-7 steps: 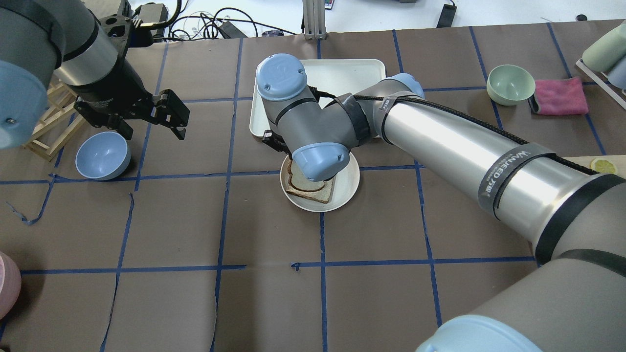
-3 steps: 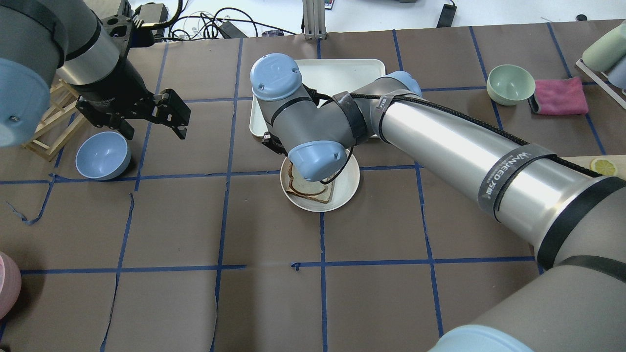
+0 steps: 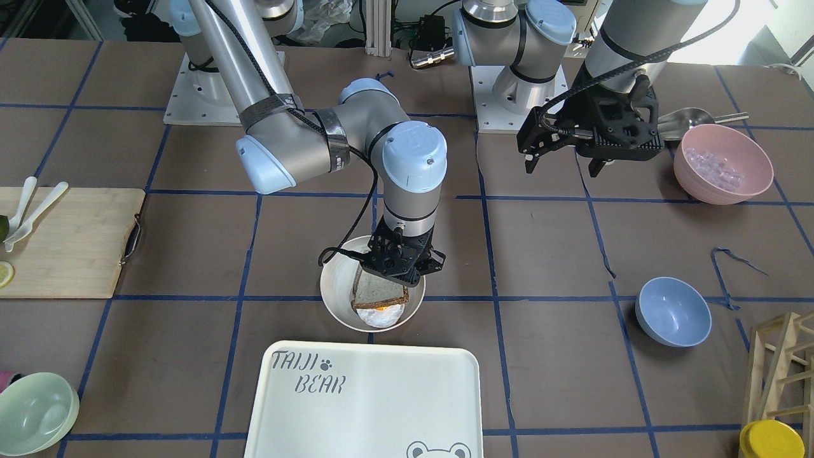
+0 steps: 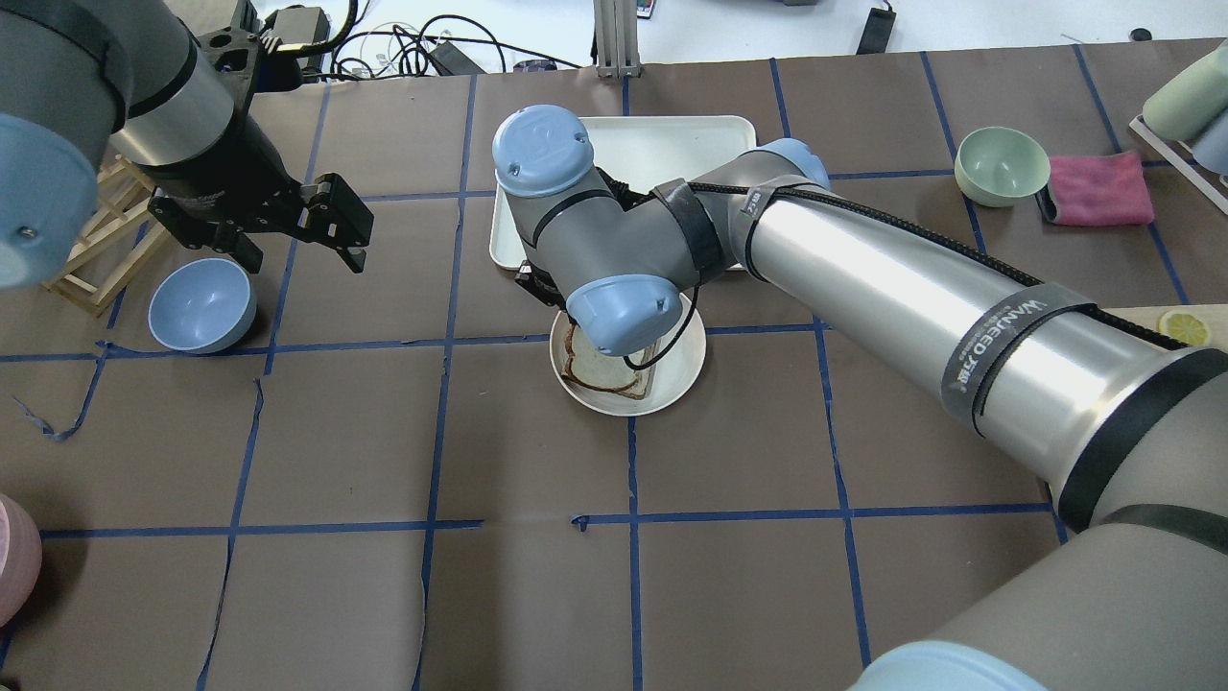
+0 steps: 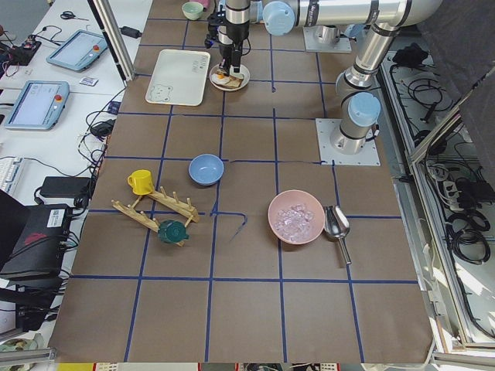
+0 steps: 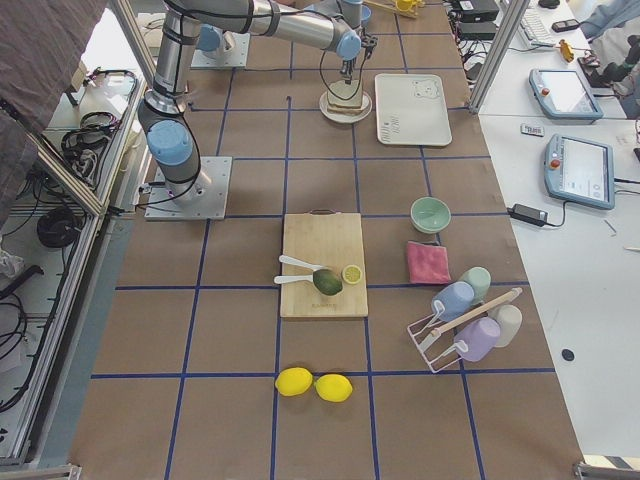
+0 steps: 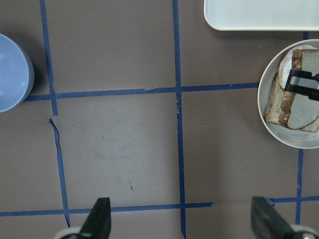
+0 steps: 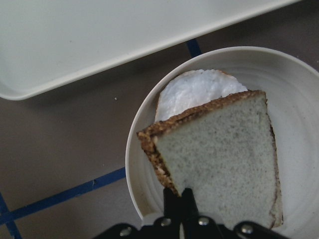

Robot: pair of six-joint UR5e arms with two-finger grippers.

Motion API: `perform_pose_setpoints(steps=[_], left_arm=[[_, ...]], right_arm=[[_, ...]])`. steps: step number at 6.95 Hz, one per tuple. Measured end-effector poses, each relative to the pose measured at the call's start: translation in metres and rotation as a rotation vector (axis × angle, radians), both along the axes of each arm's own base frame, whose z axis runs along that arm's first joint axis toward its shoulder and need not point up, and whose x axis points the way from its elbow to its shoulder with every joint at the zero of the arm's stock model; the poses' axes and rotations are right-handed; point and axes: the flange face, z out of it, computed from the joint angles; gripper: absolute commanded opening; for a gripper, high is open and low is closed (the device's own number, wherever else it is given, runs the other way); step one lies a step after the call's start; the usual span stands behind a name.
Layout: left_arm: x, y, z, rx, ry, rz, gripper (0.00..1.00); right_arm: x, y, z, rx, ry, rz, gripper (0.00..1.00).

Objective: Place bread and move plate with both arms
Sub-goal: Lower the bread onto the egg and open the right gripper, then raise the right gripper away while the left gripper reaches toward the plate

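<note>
The white round plate (image 4: 683, 369) sits mid-table just in front of the tray. On it lies a slice with a fried egg (image 8: 194, 89). My right gripper (image 8: 182, 199) is shut on the edge of the bread (image 8: 224, 154), a pale slice with dark crust, and holds it tilted over the egg slice inside the plate (image 8: 299, 89). The front-facing view shows the bread (image 3: 378, 292) below the right gripper (image 3: 397, 264). My left gripper (image 4: 307, 245) is open and empty, hovering above the table well to the left of the plate (image 7: 266, 122).
The white "TAIJI BEAR" tray (image 3: 381, 401) lies just beyond the plate. A blue bowl (image 4: 201, 305) sits below the left gripper, next to a wooden rack (image 4: 96, 240). A green bowl (image 4: 1003, 165) and pink cloth (image 4: 1098, 189) lie far right. A pink bowl (image 3: 722, 162) holds ice.
My right wrist has shifted slightly left and the bread has stayed at about the same height over the egg slice. The left arm has barely moved.
</note>
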Motion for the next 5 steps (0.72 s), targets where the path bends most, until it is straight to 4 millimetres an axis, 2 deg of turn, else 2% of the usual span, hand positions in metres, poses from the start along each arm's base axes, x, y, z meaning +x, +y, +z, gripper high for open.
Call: perform_pose_setpoints(steps=[1, 3, 4, 5], left_arm=[[0.0, 0.0, 0.0, 0.001, 0.0, 0.002, 1.0], [0.001, -0.001, 0.0, 0.001, -0.003, 0.003, 1.0], [0.001, -0.001, 0.0, 0.003, -0.007, 0.0, 1.0], [0.002, -0.001, -0.002, 0.004, -0.012, -0.003, 1.0]], right_arm=[[0.0, 0.0, 0.0, -0.003, -0.001, 0.001, 1.0], [-0.001, 0.0, 0.005, -0.014, 0.0, 0.0, 1.0], [-0.007, -0.002, 0.023, -0.037, -0.009, -0.004, 1.0], [-0.024, -0.007, 0.047, -0.057, -0.018, 0.002, 1.0]])
